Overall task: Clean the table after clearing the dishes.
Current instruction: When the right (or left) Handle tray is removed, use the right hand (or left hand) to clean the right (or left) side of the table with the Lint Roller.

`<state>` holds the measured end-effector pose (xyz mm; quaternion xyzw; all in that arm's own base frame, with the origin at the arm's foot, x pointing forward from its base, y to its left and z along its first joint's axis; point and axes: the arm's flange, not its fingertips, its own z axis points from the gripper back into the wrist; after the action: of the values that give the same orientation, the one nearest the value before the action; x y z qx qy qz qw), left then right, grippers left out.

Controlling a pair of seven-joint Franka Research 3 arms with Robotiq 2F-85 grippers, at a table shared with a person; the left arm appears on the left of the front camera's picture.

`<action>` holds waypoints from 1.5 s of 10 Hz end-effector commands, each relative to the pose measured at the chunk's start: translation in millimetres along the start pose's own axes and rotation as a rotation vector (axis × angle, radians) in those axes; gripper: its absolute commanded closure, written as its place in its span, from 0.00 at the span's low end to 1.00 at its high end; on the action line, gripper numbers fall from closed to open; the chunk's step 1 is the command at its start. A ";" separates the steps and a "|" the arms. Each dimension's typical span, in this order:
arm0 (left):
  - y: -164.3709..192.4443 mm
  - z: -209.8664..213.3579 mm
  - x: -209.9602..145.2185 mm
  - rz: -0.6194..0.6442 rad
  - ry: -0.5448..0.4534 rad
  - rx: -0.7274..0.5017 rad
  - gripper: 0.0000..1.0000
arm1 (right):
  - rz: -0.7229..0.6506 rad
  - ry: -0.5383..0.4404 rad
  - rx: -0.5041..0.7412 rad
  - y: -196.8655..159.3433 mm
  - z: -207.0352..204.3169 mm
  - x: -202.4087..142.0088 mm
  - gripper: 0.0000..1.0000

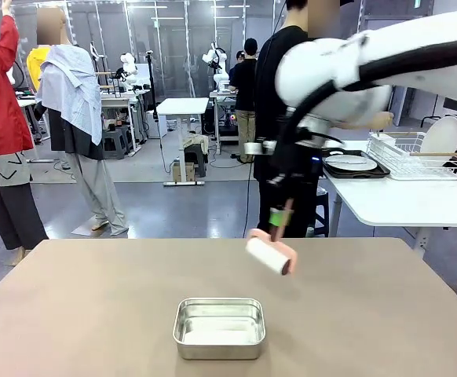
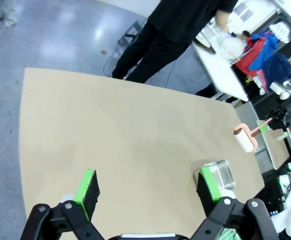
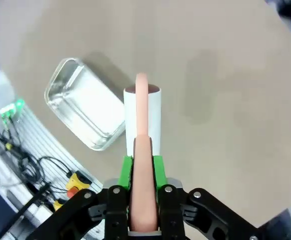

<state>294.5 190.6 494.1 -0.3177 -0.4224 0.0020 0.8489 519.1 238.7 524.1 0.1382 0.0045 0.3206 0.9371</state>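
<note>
Table: taupe top. No dishes on it, so clearing reads as done and cleaning is the step in hand.

Dishes: off to the far right on a white side table. A dark tray carries a white plate, and a second plate stands upright in a wire rack.

Roller: white drum on a pink handle, over the far middle of the table. In the right wrist view its shadow falls well apart from the drum, so I judge it lifted clear of the surface and not yet rolling.

Right tool: closed tight on the pink handle, green pads either side. The drum hangs straight out past the fingertips. Probably gripped this way so the drum can lie flat on the top when lowered.

Steel pan: the only item resting on the table, centre, near the robot's edge. It sits near the roller and partly under its line, and strokes will have to go around it.

Left tool: jaws spread wide, holding nothing, high over the near-left part of the table, out of the roller's way.

Person: in black, standing at the side table, apparently busy with the dishes.
</note>
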 end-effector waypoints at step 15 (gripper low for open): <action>-0.3 2.8 -0.4 -0.006 0.010 -0.005 0.00 | -0.571 -0.182 0.418 -125.2 -130.1 -54.0 0.79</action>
<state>294.6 190.4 493.9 -0.3177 -0.4220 0.0019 0.8491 543.2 146.0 366.0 0.3322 0.0425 0.0277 0.9418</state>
